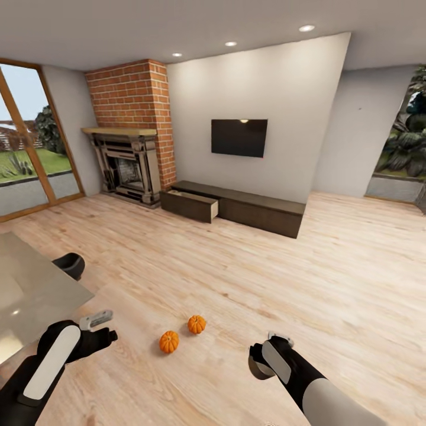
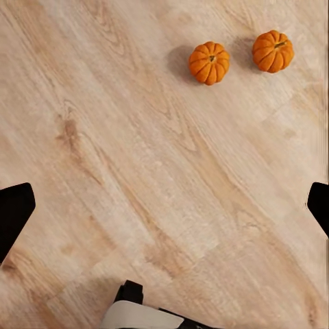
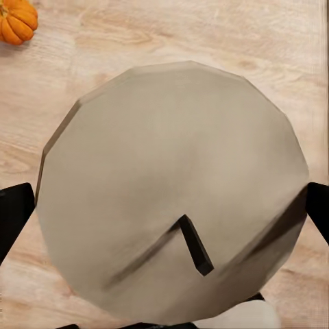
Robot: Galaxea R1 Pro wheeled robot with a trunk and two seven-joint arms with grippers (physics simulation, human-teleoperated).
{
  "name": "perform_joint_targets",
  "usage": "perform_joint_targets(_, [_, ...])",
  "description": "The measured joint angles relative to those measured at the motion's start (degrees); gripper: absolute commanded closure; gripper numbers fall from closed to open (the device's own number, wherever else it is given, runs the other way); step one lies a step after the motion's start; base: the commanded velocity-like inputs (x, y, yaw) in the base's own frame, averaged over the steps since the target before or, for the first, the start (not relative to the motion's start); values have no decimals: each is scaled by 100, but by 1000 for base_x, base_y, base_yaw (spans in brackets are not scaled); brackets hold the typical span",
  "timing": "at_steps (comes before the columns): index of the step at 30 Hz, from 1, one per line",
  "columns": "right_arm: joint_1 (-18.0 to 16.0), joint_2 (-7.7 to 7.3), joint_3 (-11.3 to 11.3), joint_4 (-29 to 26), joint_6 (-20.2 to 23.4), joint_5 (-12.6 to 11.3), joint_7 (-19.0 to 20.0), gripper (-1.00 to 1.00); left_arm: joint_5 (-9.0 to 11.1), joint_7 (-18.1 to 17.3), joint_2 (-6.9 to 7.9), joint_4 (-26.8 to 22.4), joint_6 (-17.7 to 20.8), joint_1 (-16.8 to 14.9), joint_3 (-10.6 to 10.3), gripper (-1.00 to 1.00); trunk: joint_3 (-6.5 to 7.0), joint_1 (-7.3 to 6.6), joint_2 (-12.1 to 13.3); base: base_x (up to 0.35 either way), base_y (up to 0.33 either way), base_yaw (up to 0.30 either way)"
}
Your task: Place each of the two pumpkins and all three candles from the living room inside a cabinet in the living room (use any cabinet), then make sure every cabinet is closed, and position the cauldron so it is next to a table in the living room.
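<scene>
Two pumpkins point(image 1: 182, 333) lay on the wood floor point(image 1: 236, 266); the cabinet point(image 1: 236, 208), one drawer out, sat at twelve o'clock. The left point(image 1: 97, 322) pincer stood open; the right held a round grey object. A pale surface point(image 1: 29, 290) lay at nine.

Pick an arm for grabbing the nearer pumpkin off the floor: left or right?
Left, probably. The left gripper hangs open over bare floor, nothing between its fingers, with the nearer pumpkin close beside it. The right gripper sits farther away, holding a round grey object.

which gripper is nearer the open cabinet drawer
Left. The left gripper sits on the open drawer's side of the floor; the right gripper is further right, beyond the pumpkins.
</scene>
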Motion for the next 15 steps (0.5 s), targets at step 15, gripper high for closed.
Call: perform_joint_targets(15, [0,-9,5,0,2,-185,-1,100,-67,9,0,-24,-8,1,-43,-100,71,-3,-1,107,0,-269])
